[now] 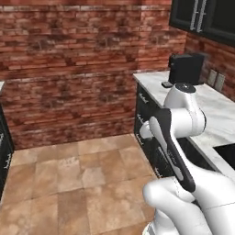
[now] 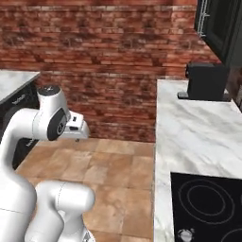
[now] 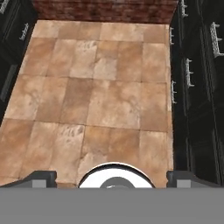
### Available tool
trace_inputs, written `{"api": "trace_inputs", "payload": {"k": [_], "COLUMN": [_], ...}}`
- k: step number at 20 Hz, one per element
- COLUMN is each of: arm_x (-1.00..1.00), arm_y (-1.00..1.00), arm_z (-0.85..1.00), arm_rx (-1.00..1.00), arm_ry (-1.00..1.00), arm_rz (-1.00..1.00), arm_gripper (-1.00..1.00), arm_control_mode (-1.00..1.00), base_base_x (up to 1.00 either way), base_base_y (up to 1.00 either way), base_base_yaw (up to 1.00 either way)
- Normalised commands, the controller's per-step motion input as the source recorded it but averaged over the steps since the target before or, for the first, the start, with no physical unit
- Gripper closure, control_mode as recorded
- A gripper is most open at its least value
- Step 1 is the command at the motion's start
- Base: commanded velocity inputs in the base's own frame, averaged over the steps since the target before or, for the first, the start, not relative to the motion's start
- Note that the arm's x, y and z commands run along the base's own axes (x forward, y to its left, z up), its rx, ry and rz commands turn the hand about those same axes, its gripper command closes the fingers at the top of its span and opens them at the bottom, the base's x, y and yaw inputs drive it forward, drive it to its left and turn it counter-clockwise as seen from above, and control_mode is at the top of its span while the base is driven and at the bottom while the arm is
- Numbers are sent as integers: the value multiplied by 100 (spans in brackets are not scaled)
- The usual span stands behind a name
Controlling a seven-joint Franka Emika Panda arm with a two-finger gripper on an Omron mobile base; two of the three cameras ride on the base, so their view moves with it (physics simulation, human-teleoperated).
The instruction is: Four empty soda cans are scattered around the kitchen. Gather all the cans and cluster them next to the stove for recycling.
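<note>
No soda cans anywhere I can spot, so which way one lies from the fingers (image 3: 112, 177) is anyone's guess; they're spread wide over the tiled floor (image 3: 100, 96), holding nothing, with the stove (image 2: 208, 208) off on the marble tabletop (image 2: 194, 137), below the coffee machine (image 2: 206, 81).

A white marble desk (image 2: 198, 127) runs along the right side of the kitchen, seen in both base views. A black coffee machine (image 2: 206, 81) stands at its far end, close to the brick wall. The stove (image 2: 208, 208), a flat black glass cooktop with thin ring markings, sits flush in the desk's near end. A second marble desk (image 2: 14, 81) edges in at far left. Between them lies a tan tiled floor (image 3: 100, 92), flanked by dark cabinet fronts (image 3: 192, 87).
</note>
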Motion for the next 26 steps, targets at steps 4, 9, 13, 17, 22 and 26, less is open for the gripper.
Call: {"api": "trace_inputs", "payload": {"k": [4, 9, 13, 17, 22, 26], "arm_x": [0, 0, 0, 0, 0, 0], "arm_y": [0, 0, 0, 0, 0, 0], "arm_z": [0, 0, 0, 0, 0, 0], "arm_rx": [0, 0, 0, 0, 0, 0], "arm_ry": [0, 0, 0, 0, 0, 0], "arm_rz": [0, 0, 0, 0, 0, 0], "arm_gripper": [-100, -100, -100, -100, -100, -100], "arm_control_mode": [100, 100, 100, 100, 100, 100], "base_base_x": [-34, -12, -7, -1, -2, -1], "base_base_y": [81, 35, 2, 0, 4, 37], "base_base_yaw": [32, 92, 100, 100, 100, 96]}}
